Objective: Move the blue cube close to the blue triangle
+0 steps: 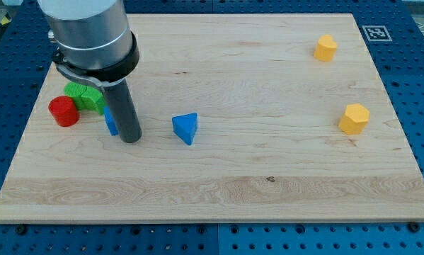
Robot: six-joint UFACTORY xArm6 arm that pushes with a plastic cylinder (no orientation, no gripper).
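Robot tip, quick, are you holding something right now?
My tip: holding nothing, it has no gripper; it rests on the board right beside the blue cube, left of the blue triangle.

The board [268, 177] is pale wood with thin brown grain lines and one small dark knot. The blue cube [110, 122] and blue triangle [185, 128] share the same bright blue. The red cylinder [63, 112] is plain red, the green block [84, 96] bright green. Two yellow blocks [325, 47] [354, 118] are orange-yellow. The rod [127, 106] is dark grey to my tip [130, 139], its housing [88, 28] silver. The table [417, 85] is blue with dark holes.
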